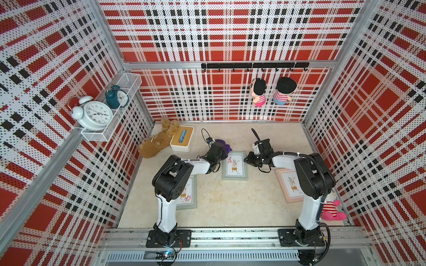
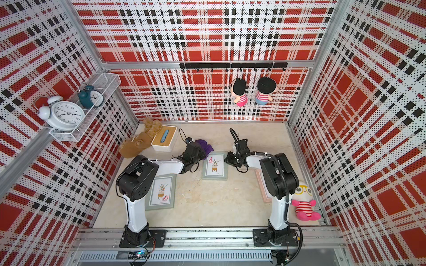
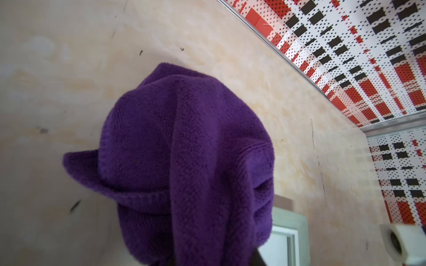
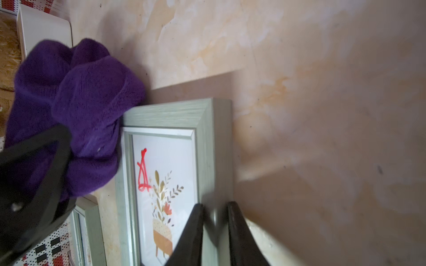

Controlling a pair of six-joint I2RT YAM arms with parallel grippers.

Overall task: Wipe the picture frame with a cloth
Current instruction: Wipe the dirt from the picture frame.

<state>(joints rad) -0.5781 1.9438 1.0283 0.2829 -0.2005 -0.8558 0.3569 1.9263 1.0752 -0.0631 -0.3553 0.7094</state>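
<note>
Marbled beige tabletop (image 4: 322,69) carries the frame (image 4: 166,112), rigid and probably glazed. The right gripper (image 4: 215,207) pinches its rim. The soft, light cloth (image 3: 184,161) hangs bunched at the frame's far corner, clamped in the left gripper (image 1: 220,149). A mid-bunch hold seems best.

bare tabletop (image 1: 230,202) lies open on the near side of the middle picture frame (image 1: 235,165), and also beyond its far edge. at its far left corner the bunched purple cloth (image 1: 227,146), held in the left gripper (image 1: 221,150), blocks passage. the right gripper (image 4: 214,207) pinches its right edge. farther left stand a white box (image 1: 182,139) and a brown plush toy (image 1: 156,145).
</note>
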